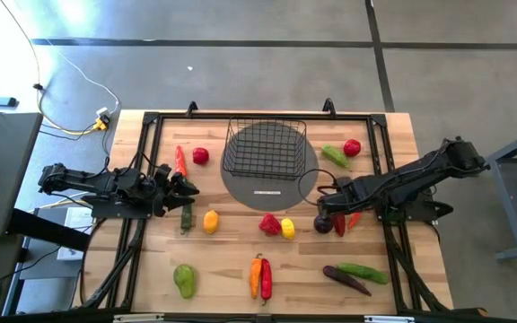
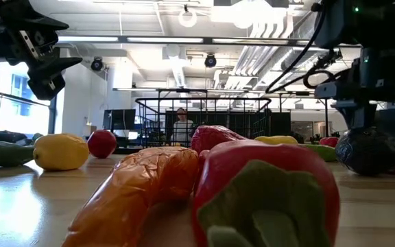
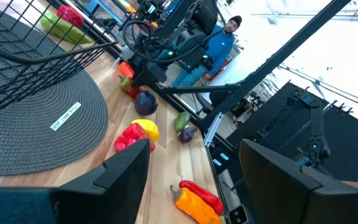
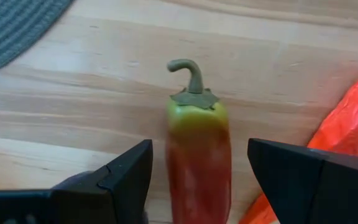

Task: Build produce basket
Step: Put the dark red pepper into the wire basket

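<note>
The table carries a grey mat, with the basket on the mat's twelve-o'clock half. The right gripper hangs at four o'clock from the mat, fingers part-open around a red pepper; whether they touch it is hard to tell. A dark eggplant lies just beside it. The left gripper, at nine o'clock, is part-open and empty.
</note>
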Robot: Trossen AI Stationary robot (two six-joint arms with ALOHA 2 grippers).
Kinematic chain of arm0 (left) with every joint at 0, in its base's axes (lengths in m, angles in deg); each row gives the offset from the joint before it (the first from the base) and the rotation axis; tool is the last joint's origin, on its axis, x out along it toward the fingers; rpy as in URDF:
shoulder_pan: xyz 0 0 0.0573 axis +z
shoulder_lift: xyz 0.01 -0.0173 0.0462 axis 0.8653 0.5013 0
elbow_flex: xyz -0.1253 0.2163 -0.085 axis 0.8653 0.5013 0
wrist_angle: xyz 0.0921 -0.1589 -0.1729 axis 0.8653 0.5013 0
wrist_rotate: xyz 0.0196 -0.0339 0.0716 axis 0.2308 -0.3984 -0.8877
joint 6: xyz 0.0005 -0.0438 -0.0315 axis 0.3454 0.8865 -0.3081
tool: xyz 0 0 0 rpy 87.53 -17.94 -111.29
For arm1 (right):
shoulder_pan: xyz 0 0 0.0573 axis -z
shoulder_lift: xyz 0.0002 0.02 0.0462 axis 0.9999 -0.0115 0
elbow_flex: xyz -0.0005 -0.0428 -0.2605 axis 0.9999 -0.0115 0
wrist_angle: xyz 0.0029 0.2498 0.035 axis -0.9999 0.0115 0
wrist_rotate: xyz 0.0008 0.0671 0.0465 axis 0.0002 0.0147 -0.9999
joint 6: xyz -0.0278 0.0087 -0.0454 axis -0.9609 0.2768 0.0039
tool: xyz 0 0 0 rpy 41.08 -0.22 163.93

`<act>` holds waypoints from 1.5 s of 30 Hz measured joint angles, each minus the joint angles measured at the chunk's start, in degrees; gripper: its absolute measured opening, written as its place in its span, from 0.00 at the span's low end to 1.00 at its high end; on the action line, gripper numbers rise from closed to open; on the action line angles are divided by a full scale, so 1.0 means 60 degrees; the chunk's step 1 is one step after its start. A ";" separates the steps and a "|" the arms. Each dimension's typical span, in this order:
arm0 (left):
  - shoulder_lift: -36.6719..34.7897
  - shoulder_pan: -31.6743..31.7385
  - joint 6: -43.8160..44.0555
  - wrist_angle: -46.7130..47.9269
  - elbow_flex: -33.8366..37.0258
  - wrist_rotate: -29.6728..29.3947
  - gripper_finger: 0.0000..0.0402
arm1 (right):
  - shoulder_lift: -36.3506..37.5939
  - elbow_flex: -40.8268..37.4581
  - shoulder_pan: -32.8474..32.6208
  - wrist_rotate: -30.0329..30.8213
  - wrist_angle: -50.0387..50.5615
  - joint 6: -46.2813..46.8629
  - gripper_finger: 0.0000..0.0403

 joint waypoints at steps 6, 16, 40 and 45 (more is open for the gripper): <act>0.0000 0.0000 0.0000 0.0000 0.0000 0.0000 0.60 | -0.0004 -0.0436 0.0000 0.0001 -0.0393 0.0130 0.61; 0.0000 -0.0007 0.0000 0.0000 0.0000 -0.0178 0.60 | -0.0004 -0.0985 0.0000 -0.0026 -0.1444 0.0577 0.46; 0.0000 -0.0004 0.0000 0.0000 0.0000 -0.0178 0.60 | 0.0000 0.1060 -0.0001 0.1154 0.1915 0.1039 0.28; 0.0000 -0.0004 0.0000 0.0000 0.0000 -0.0178 0.60 | 0.0004 0.1712 0.0000 0.1808 0.2297 0.1104 0.28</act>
